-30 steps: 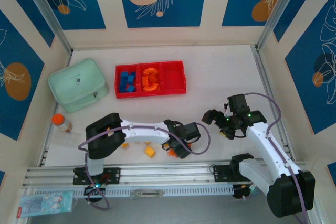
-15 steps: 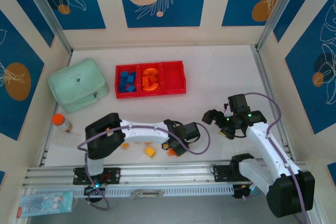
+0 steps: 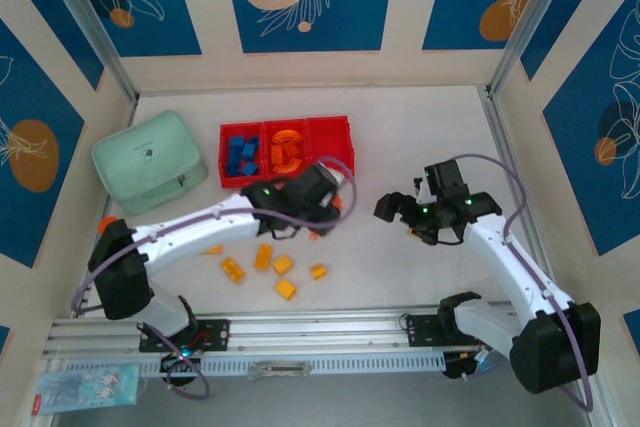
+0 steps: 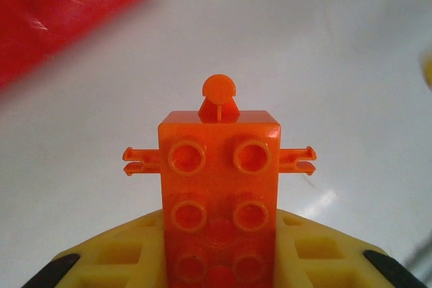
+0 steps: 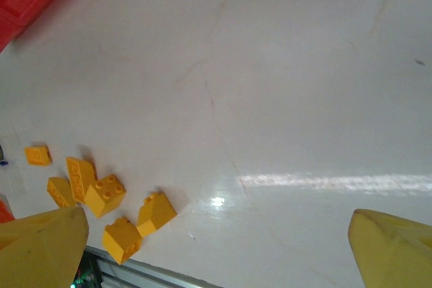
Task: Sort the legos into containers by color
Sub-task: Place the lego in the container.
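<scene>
Yellow legos [image 3: 283, 264] lie scattered on the white table [image 3: 420, 137] nearest the bases. Beyond them we see the left gripper [image 3: 333, 210] clamped on an orange lego [image 4: 219, 180] just short of the red tray [image 3: 240, 182]. The right gripper [image 3: 395, 212] hangs with its fingers spread wide. A mint box [image 3: 150, 159] sits left of the tray.

left wrist: red tray [image 4: 61, 11] was blurred, cut by top-left corner | orange brick [image 4: 219, 193] lower end was cropped | right wrist: right gripper [image 5: 216, 214] fingertips [image 5: 40, 247] were cropped at bottom corners
</scene>
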Available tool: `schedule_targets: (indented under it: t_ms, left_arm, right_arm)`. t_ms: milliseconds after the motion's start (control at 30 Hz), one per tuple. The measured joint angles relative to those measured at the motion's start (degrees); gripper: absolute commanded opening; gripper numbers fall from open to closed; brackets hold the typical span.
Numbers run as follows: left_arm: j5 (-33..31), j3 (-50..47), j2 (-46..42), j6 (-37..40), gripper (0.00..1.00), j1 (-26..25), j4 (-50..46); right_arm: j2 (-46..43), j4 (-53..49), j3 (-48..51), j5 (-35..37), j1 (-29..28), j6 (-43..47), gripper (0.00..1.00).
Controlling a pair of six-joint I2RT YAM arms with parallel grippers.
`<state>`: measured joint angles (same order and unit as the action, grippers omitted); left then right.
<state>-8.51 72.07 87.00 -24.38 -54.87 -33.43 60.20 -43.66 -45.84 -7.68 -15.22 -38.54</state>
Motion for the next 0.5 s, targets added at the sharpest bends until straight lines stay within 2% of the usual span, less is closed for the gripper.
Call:
schedule_targets:
  t_ms: [167, 333, 500]
  left_arm:
    - [-2.40, 3.32, 1.68, -1.18, 0.27, 12.00, 0.48]
    - [-2.73, 10.56, 11.41, -3.17, 0.25, 21.92, 3.08]
    - [-2.95, 19.93, 23.41, -4.09, 0.25, 26.69, 4.22]
  right_arm:
    - [4.48, 3.67, -2.29, 0.20, -2.91, -0.04, 0.99]
    - [9.94, 6.43, -4.98, 0.66, -5.92, -0.04, 0.99]
    - [13.35, 7.89, -6.95, 1.60, -7.91, -0.02, 0.99]
